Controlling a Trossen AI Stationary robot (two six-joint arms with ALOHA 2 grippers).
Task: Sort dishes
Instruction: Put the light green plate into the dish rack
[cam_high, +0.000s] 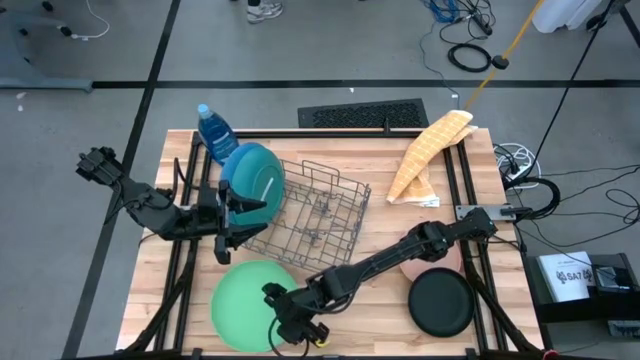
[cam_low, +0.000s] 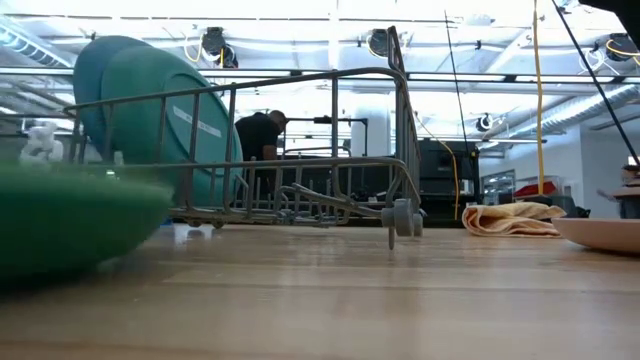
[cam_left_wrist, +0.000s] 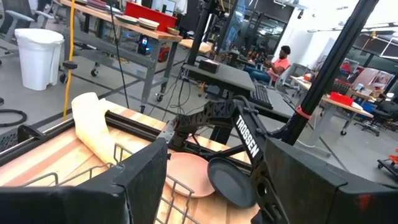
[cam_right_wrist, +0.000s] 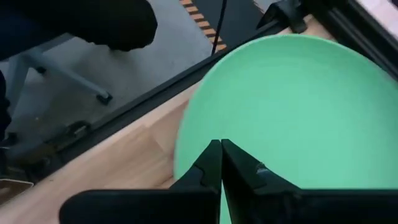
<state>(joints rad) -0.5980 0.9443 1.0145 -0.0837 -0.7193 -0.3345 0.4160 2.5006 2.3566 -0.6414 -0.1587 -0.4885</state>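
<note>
**Two plates racked, light green plate under right gripper**

Right gripper (cam_high: 296, 322) low over near rim of light green plate (cam_high: 245, 290), fingers pressed together, gripping nothing visible. Left gripper (cam_high: 232, 214) beside rack (cam_high: 312, 212), fingers apart, empty. Blue plate (cam_high: 233, 160) and dark green plate (cam_high: 258, 175) upright in rack. Black plate (cam_high: 441, 302) flat on table (cam_high: 350, 150), pink plate (cam_left_wrist: 189, 174) touching it.
</note>
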